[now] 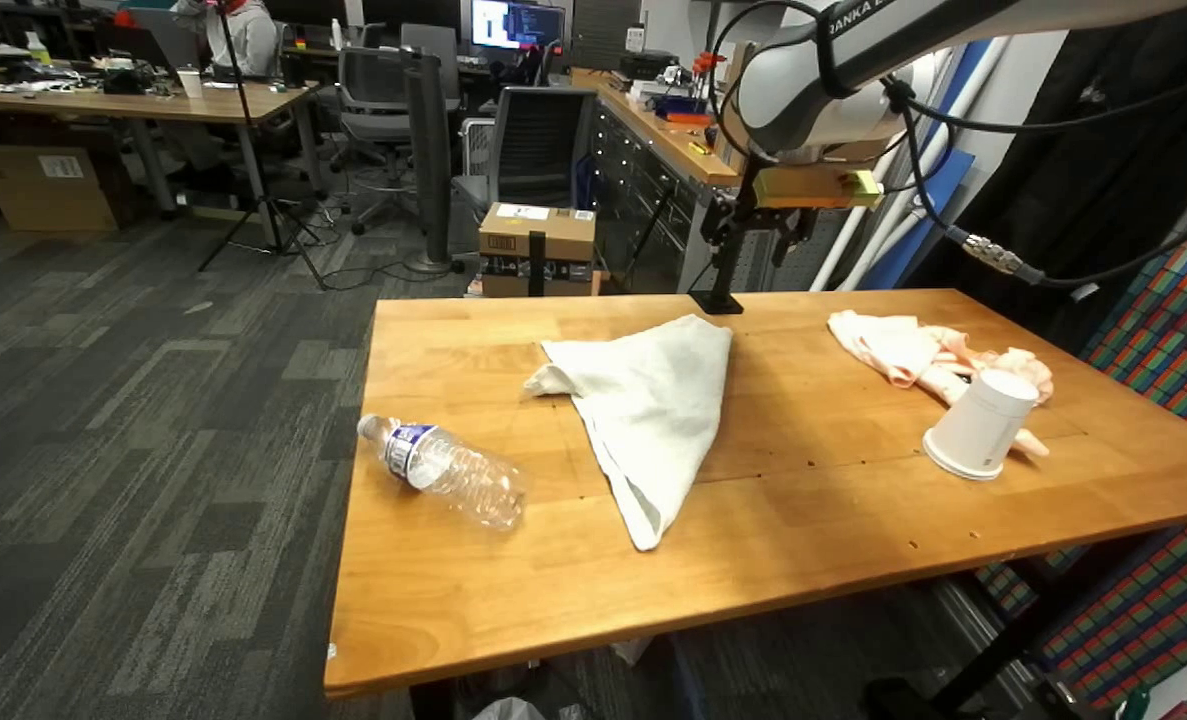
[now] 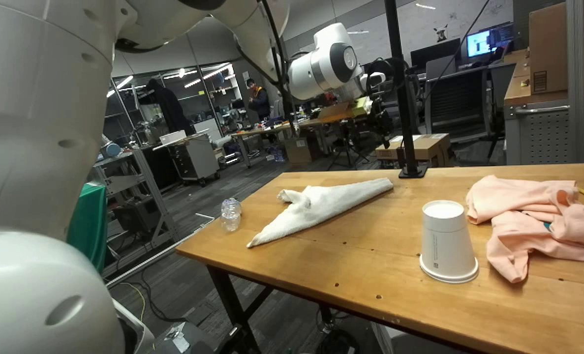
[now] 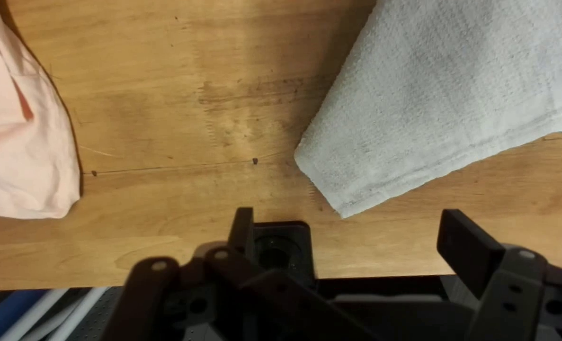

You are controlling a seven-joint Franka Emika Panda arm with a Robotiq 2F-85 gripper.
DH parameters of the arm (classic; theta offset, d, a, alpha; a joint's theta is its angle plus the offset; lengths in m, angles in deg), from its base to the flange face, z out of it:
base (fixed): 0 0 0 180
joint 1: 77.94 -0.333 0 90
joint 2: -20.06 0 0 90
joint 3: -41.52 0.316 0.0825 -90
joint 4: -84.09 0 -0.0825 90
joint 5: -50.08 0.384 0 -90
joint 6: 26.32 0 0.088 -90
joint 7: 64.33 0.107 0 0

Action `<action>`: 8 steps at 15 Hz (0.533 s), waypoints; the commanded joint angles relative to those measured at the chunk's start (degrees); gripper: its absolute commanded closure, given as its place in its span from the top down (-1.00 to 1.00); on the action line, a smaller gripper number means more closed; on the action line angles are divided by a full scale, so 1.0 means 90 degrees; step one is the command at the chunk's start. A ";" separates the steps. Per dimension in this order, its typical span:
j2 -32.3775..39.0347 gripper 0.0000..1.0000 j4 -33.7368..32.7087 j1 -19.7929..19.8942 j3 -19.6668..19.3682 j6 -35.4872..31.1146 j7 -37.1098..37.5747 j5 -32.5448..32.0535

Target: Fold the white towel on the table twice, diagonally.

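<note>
White towel (image 1: 653,400): lying on the table (image 1: 803,540) near the centre of the frame in an exterior view, seemingly folded once into a rough triangle. Probably remains to make the second diagonal fold, with the gripper (image 3: 346,232) spread wide, holding nothing.

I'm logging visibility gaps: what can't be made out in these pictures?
White towel: cut off by the top and right edges in the wrist view; underlayers mostly hidden by its top layer in both exterior views.
White cup: inside hidden by its walls in both exterior views.
Pink cloth: partly behind that cup in an exterior view; cut off by the wrist view's left edge.
Bottle label: print too small in an exterior view.
</note>
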 commanded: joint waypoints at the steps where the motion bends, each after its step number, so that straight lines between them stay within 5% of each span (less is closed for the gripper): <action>1: 0.0276 1.00 -0.0250 -0.0081 -0.0101 -0.0389 0.0066 -0.0096; 8: 0.1015 1.00 -0.0636 -0.0094 -0.0031 -0.0380 -0.0047 0.0065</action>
